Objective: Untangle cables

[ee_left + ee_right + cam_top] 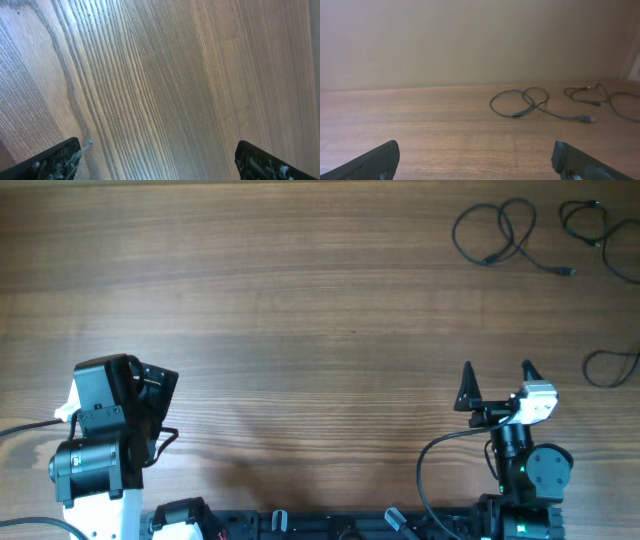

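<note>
The right gripper stands wide open with nothing between its fingers, tips pointing toward the far side of the table. The left gripper is spread just as wide and is empty too. Its wrist camera looks steeply down at bare wood grain, and only the two dark finger ends show at the bottom corners.

Bare wood lies ahead of both grippers and between the two arms. Two of the cables lie together in the far right corner, well apart from either gripper. The right arm is the nearer one.

The looped cable lies whole on the table. It makes two rounded loops side by side that cross in the middle, and a tail slants from them toward the near right, ending in a small plug. Its long axis runs from far left to near right. It lies apart from its neighbours (a gap of wood shows on each side).

Just beside it on the right, the second cable bends in loose curves and runs off the right edge of the overhead view, so its full length is cut off. Its plug ends are too small to make out.

The third cable is nearer the robot. It shows only as a loop entering from the right edge, level with the right gripper's fingertips.

In the right wrist view a plain wall rises beyond the table's far edge, just behind the cables.
</note>
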{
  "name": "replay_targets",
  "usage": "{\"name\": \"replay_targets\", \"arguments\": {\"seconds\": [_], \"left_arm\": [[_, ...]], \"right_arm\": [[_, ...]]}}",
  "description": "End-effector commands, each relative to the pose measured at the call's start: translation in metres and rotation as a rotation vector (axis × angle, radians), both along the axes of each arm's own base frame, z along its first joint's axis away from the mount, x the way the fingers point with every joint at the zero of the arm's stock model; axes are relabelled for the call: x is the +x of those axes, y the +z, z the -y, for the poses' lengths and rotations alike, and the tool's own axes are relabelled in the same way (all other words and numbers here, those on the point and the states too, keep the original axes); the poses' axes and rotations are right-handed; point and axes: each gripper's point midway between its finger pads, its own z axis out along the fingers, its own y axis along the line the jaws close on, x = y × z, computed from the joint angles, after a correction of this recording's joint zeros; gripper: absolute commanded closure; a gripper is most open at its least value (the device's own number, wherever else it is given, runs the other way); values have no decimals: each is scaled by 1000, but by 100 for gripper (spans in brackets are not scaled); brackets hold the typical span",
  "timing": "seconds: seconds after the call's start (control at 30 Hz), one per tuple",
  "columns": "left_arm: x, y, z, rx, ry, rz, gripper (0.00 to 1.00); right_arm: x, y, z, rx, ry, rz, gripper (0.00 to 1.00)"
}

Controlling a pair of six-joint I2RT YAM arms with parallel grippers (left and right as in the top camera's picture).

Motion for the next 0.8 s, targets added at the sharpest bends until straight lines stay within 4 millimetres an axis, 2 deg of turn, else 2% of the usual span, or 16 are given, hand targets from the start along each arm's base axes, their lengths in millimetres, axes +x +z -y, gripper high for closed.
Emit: {"name": "replay_targets", "arguments": {"seconds": [0.0, 0.23, 0.77], "left_arm": [[1, 4, -2, 8, -3, 12, 0], [1, 4, -2, 8, -3, 12, 0], [1, 4, -2, 8, -3, 12, 0]], "right_arm": [[-1, 3, 5, -10, -30, 15, 0], [0, 1, 5, -85, -30, 9, 0], [0, 2, 5, -85, -30, 9, 0]]}}
